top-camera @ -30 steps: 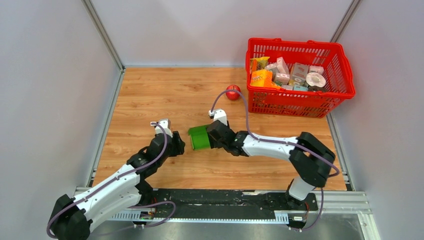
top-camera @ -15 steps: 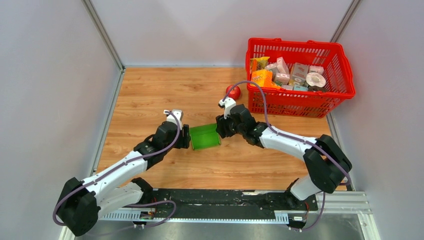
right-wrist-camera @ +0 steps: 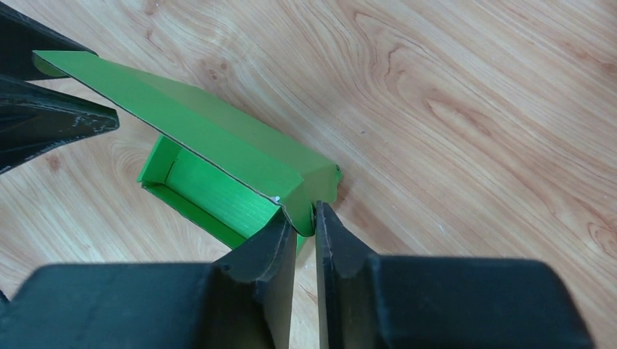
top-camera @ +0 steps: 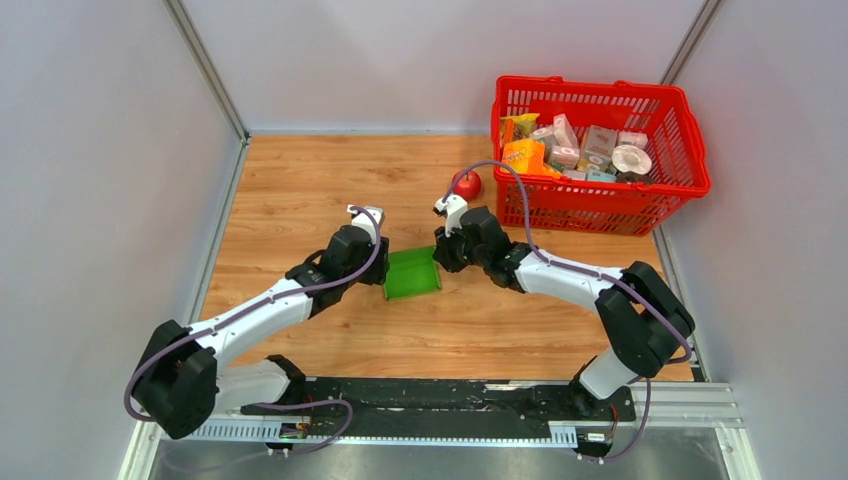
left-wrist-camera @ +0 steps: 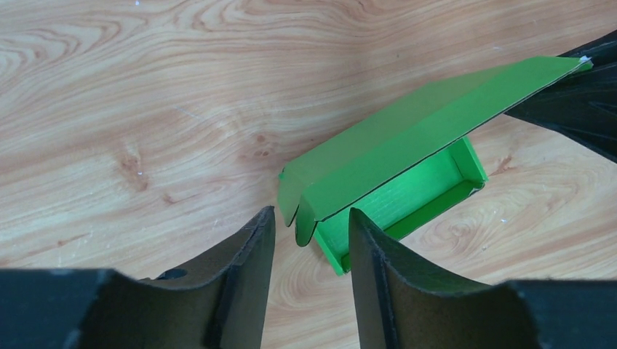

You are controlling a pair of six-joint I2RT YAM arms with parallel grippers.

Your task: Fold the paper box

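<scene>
Tightly, right jaws pinch one paper box lid corner; left jaws gape around another.

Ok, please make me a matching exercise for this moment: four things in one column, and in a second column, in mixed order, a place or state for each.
Things:
1. paper box
2. apple
3. left gripper
4. right gripper

Places or states:
A. shut, pinching a corner flap of the lid
B. on the table, beside the red basket
C. open, one finger on each side of a lid corner
D. lid half raised, green inside visible

Pairs: 1-D, 2-B, 3-C, 4-A
</scene>
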